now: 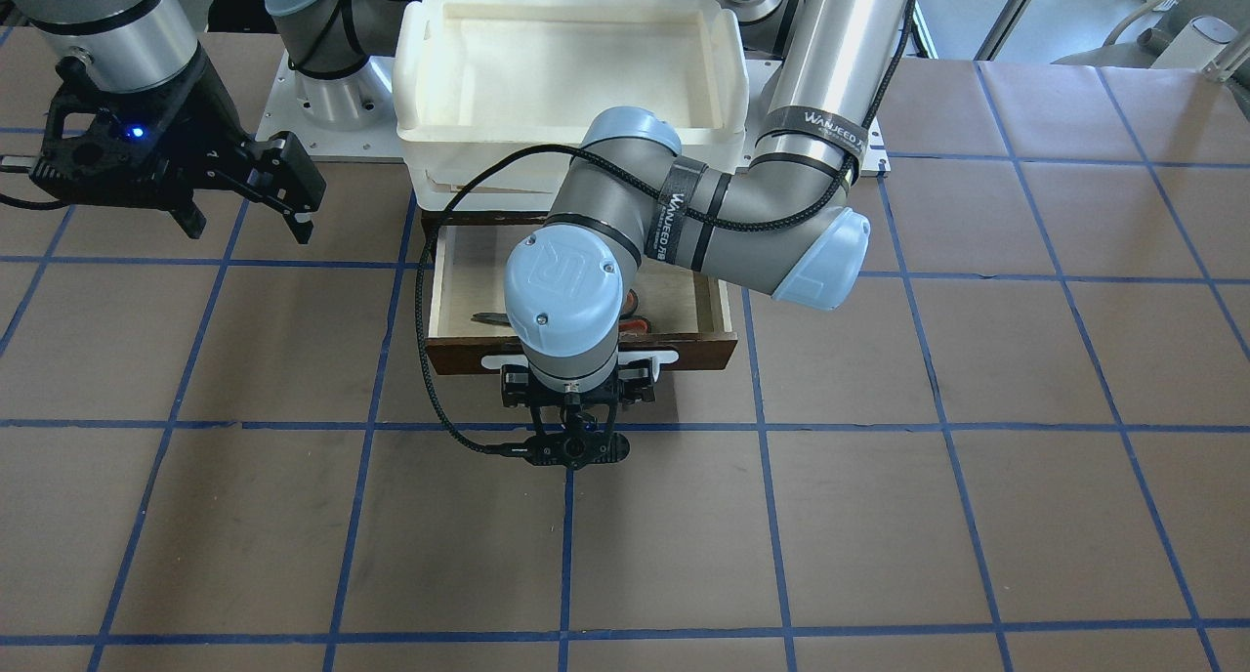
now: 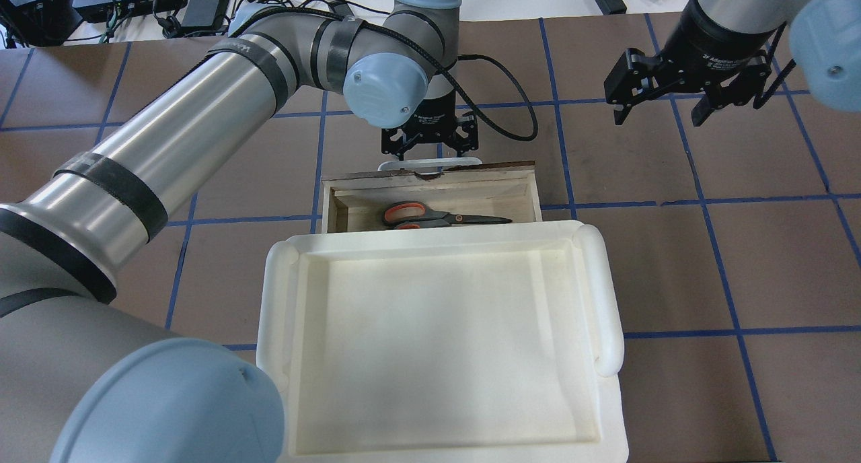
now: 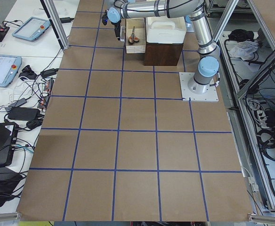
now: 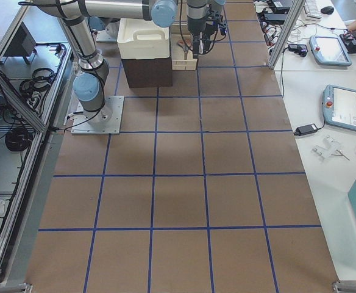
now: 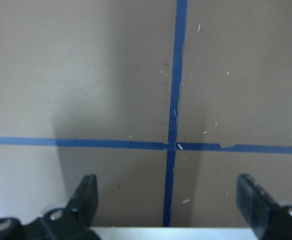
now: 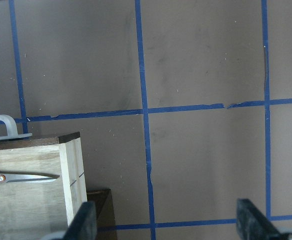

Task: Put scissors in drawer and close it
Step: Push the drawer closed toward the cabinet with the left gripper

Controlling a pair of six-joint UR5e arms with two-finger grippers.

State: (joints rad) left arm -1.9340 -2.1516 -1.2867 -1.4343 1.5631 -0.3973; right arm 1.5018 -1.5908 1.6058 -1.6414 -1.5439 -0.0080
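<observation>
The drawer [image 2: 533, 188] stands pulled out from under the white tray, its dark front panel [image 1: 703, 350] facing away from the robot. The scissors [image 2: 437, 215] lie flat inside it, handles toward the robot's left, blades toward its right; a blade also shows in the right wrist view [image 6: 26, 177]. My left gripper [image 2: 430, 155] is open, pointing down just outside the drawer's front, its fingers [image 5: 86, 200] both on the outer side of the white bar handle [image 5: 166, 233]. My right gripper [image 2: 662, 110] is open and empty, hovering above the table to the drawer's right.
A large white plastic tray [image 2: 609, 301] sits on top of the dark brown cabinet [image 3: 163, 54] that houses the drawer. The brown tabletop with blue grid lines [image 1: 879, 516] spreads beyond the drawer's front. The left arm's cable [image 1: 430, 399] loops beside the drawer.
</observation>
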